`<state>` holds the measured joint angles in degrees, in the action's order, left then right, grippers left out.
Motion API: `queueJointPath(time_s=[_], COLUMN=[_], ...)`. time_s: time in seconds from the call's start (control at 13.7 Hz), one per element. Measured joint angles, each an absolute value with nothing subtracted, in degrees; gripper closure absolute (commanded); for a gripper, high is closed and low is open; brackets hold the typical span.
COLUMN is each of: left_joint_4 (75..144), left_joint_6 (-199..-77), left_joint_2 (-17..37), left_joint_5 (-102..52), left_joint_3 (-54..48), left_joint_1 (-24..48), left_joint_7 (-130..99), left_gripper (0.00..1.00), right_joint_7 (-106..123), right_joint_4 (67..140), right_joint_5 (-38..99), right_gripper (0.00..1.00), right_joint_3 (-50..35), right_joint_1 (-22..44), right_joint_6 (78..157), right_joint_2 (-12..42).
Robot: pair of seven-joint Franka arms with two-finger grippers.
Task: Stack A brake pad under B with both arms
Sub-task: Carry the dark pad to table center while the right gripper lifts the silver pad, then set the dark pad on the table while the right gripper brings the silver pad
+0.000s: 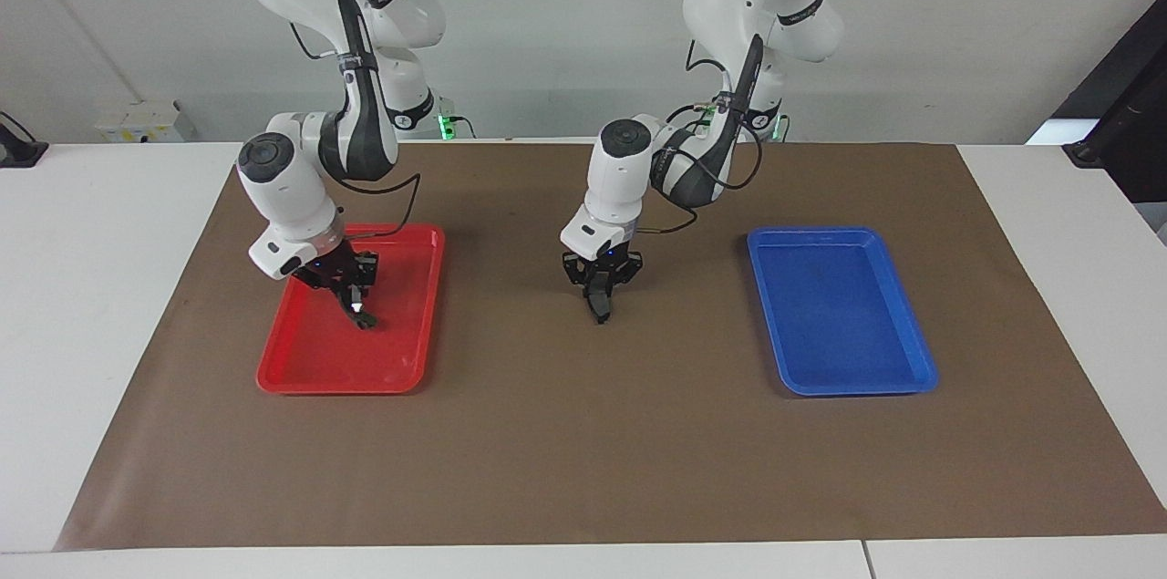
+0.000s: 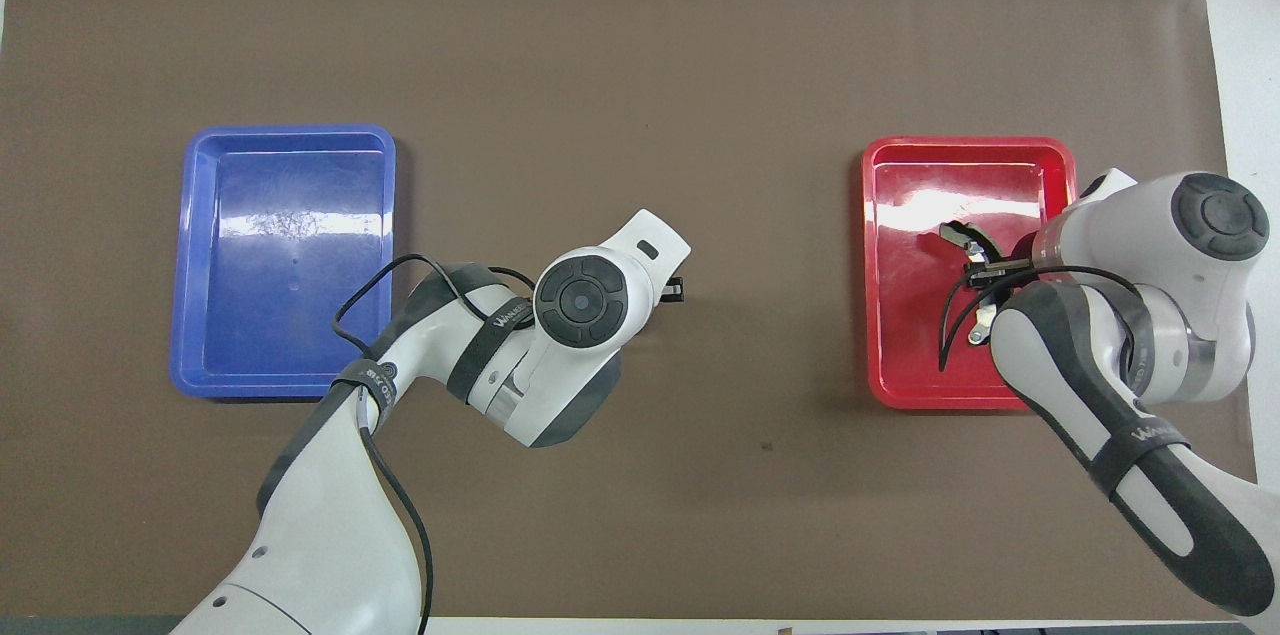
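Fingers of the left gripper (image 1: 599, 304) pinching the short dark pad (image 1: 601, 308), held up on end over the brown mat (image 1: 583, 433) between the two trays. Fingers of the right gripper (image 1: 355, 303) pinching the long curved piece (image 2: 963, 241), up over the red tray (image 1: 301, 374). Blue tray (image 1: 912, 351) toward the left arm's end of the table.

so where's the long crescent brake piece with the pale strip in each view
Facing view: the crescent brake piece hangs in the right gripper over the red tray.
Overhead view: the piece shows by the right arm's wrist.
Shared landmark: the red tray.
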<state>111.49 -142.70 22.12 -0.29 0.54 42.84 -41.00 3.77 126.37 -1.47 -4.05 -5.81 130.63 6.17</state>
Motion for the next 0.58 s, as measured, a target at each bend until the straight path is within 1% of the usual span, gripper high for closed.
queueJointPath(time_s=[0.29, 0.44, 0.58], left_joint_4=[110.84, 109.62, 109.31], left_joint_6=[-140.86, -134.33, -126.90], left_joint_2=[21.30, 17.75, 12.82], left_joint_5=[-0.28, -0.22, -0.21], left_joint_3=[1.29, 1.46, 1.60], left_joint_1=[40.73, 37.87, 33.93], left_joint_7=[-40.72, -36.89, -29.16], left_gripper=[0.01, 0.01, 0.01], right_joint_7=[1.81, -3.97, -9.96], right_joint_4=[115.56, 111.23, 109.63], right_joint_5=[-1.35, -1.29, -1.29], right_gripper=[1.00, 1.00, 1.00], right_joint_3=[-4.39, -4.59, -4.78], right_joint_1=[-3.56, 0.13, 5.38], right_joint_6=[118.18, 113.87, 114.11], right_joint_2=[4.56, 4.59, 5.14])
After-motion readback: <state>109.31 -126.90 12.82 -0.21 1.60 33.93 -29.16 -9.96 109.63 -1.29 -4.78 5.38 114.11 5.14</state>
